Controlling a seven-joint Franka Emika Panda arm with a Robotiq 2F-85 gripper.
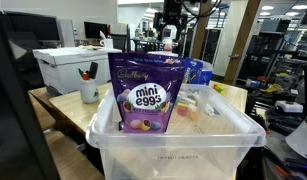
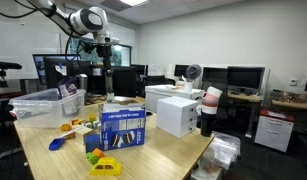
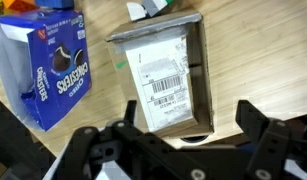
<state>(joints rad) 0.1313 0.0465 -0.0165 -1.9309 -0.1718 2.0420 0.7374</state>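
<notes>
Hovering, my jaws spread wide, over labelled cardboard box [image 3: 163,75]; Oreo box [image 3: 48,65] beside; I should centre squarely, clear of it.

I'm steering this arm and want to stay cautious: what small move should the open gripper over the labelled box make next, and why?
Probably a short, straight descent. In the wrist view the gripper is open and hangs above the labelled cardboard box without touching it, and the Oreo box lies apart beside it.
</notes>
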